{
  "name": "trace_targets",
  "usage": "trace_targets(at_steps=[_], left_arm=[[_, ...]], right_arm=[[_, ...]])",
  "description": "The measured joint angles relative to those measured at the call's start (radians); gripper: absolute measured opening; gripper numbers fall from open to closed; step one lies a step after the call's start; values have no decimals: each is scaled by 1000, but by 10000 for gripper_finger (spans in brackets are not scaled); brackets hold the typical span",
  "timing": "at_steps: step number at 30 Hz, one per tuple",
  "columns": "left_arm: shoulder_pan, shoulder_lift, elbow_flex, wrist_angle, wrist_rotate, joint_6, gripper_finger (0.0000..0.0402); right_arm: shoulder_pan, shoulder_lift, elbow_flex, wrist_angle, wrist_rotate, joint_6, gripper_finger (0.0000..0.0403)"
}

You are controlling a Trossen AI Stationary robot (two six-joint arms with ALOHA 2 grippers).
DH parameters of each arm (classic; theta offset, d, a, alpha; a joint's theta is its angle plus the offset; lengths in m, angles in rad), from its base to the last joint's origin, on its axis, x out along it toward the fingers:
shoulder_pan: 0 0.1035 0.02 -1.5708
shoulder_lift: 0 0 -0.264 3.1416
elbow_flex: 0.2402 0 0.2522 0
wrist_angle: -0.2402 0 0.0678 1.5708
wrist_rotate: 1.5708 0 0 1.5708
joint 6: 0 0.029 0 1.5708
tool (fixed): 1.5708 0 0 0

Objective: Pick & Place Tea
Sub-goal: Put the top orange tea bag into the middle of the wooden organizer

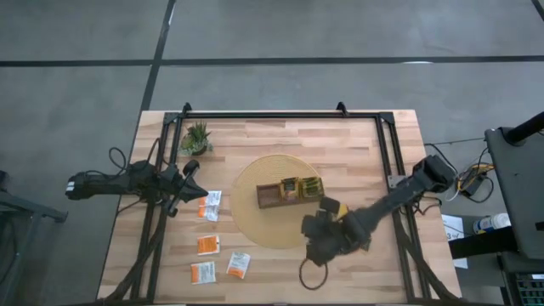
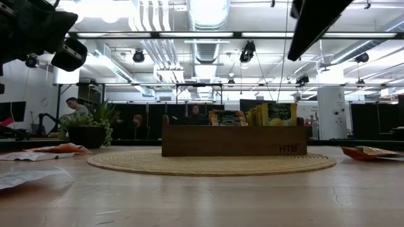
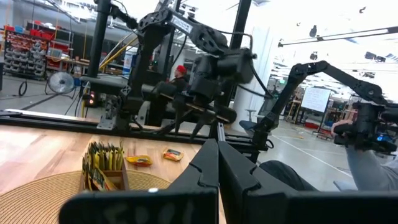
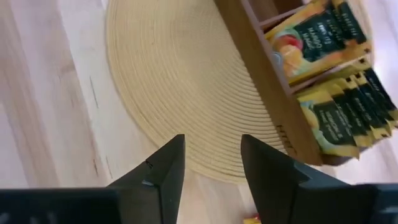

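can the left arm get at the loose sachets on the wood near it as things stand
Probably yes: the left gripper hangs shut beside the nearest loose sachet, with nothing between them, but it must open first.

Yellow-green tea sachets (image 1: 312, 187) stand upright, orange ones (image 1: 208, 245) apparently lie flat.

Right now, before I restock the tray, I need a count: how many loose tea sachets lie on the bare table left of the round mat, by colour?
Orange sachets: 1
White-and-orange sachets: 3
Total: 4
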Motion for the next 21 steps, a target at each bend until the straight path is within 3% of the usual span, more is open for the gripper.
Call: trace_targets(at_steps=[3,10,15,21], left_arm=[[0,0,0,0,0,0,0],[0,0,0,0,0,0,0],[0,0,0,0,0,0,0],[0,0,0,0,0,0,0]], right_arm=[[48,1,-13,-1,55,43,147],[124,-1,-17,-57,62,132,132],[154,-2,-17,-182,82,191,120],[158,-3,-24,-360,181,344,107]])
